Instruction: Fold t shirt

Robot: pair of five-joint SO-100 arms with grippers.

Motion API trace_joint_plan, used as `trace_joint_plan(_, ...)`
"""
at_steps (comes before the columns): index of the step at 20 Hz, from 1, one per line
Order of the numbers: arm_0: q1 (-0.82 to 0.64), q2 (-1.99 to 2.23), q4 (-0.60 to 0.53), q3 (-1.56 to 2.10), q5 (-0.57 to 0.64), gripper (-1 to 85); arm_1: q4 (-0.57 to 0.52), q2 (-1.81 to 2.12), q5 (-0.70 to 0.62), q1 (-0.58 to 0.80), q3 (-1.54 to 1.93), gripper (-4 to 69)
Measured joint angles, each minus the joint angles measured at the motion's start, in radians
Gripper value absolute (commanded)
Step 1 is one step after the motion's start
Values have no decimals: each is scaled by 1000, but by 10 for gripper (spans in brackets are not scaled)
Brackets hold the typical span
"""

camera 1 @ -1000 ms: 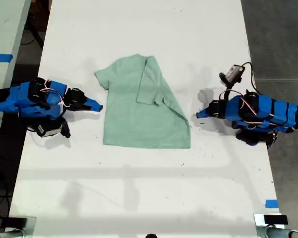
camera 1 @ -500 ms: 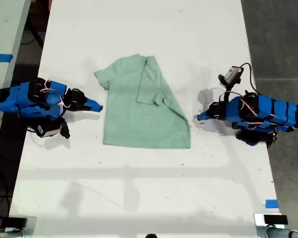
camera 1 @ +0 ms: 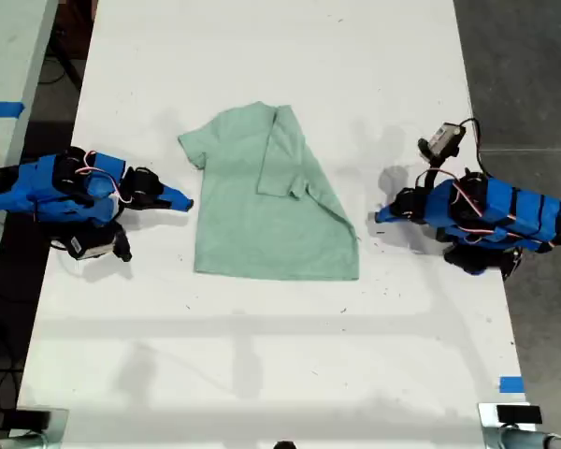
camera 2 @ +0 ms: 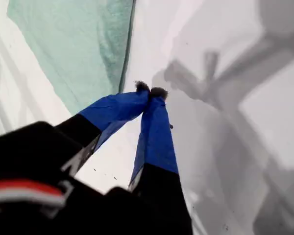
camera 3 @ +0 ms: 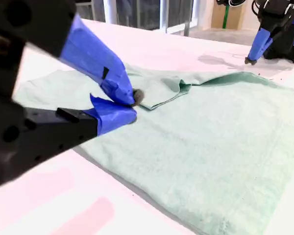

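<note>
My first gripper [camera 1: 378, 216], jaws closed on nothing, hovers just off the t shirt [camera 1: 262, 201] at the exterior view's right. My second gripper [camera 1: 186, 200], also closed and empty, sits beside the shirt's opposite edge. The shirt lies partly folded mid-desk [camera 1: 262, 355].

You have bare table [camera 1: 262, 365] across whole lower part of exterior view: wide free passage. Broad clear strip also above t shirt [camera 1: 262, 206] collar, toward exterior view's top. Narrow bare lane between my second gripper [camera 1: 185, 200], tips together, and shirt's edge on exterior view's left. My first gripper [camera 1: 379, 217], jaws together, sits just beside shirt's hem corner on exterior view's right; slim gap there. Obstacles: two arms flanking cloth; folded sleeve forms low ridge across shirt.
</note>
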Motion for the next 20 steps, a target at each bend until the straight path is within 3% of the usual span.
trace_joint_plan(20,-72,0,0,0,8,-1,29,0,-18,-38,0,-12)
